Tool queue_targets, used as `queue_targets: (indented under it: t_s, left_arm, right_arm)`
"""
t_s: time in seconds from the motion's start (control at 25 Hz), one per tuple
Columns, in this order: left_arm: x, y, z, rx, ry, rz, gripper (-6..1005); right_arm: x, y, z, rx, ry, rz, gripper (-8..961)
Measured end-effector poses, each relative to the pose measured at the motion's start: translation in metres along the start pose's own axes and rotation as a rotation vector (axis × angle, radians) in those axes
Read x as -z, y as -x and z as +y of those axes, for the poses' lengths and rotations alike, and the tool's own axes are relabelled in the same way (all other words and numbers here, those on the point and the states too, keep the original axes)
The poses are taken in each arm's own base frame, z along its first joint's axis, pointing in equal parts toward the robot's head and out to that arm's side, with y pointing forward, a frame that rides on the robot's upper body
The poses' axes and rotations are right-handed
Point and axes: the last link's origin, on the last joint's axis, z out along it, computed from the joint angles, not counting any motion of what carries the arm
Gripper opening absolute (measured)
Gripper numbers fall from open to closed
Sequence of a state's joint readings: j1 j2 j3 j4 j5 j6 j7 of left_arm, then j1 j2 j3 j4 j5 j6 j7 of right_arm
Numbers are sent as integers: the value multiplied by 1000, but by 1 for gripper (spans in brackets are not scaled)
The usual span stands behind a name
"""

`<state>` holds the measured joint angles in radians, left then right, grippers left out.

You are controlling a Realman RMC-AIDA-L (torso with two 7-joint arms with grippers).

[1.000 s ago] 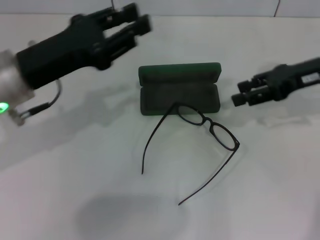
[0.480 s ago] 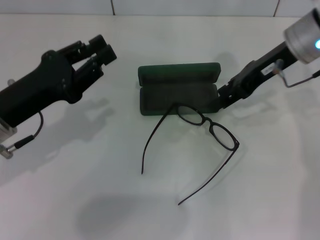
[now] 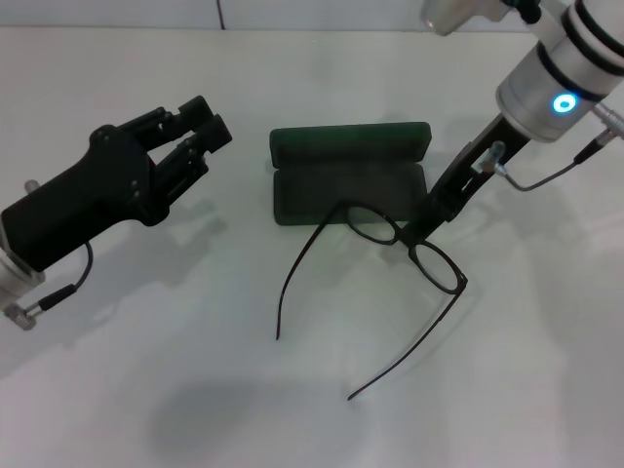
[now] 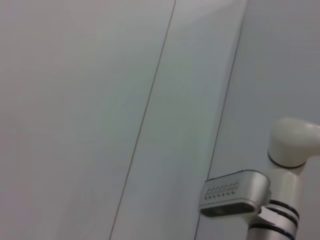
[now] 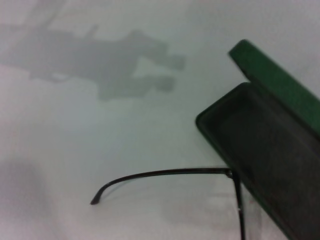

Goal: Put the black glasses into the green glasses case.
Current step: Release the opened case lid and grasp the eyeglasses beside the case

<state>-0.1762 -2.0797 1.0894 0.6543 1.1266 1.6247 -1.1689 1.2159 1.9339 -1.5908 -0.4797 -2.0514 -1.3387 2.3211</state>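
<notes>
White table (image 3: 117,390), white wall (image 4: 75,100)

**Left wrist camera: wall and part of the other arm only**

The camera is facing a pale, plain wall (image 4: 90,100). A thin dark seam (image 4: 145,115) is running slantwise across it from the upper edge toward the lower edge. A second, softer line (image 4: 227,95), where the surface is changing shade, is lying beside it. In one corner a section of robot arm (image 4: 285,165) is showing: a white rounded joint (image 4: 295,142) is sitting above a grey housing (image 4: 235,192) carrying a row of small holes, with dark bands below. No fingers are appearing here.
</notes>
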Motion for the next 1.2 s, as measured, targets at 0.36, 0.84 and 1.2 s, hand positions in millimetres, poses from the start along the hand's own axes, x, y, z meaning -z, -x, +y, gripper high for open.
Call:
queue_targets:
  t_s: [0.36, 0.84, 1.2]
  left_arm:
    - [5, 10, 0, 4, -15, -18, 314]
    - [12, 18, 3, 12, -31, -23, 310]
    - [14, 21, 4, 23, -37, -25, 307]
  right_arm:
    - [-13, 2, 11, 25, -18, 31, 515]
    - [-19, 1, 8, 55, -74, 44, 266]
    - [-22, -3, 9, 93, -93, 41, 151]
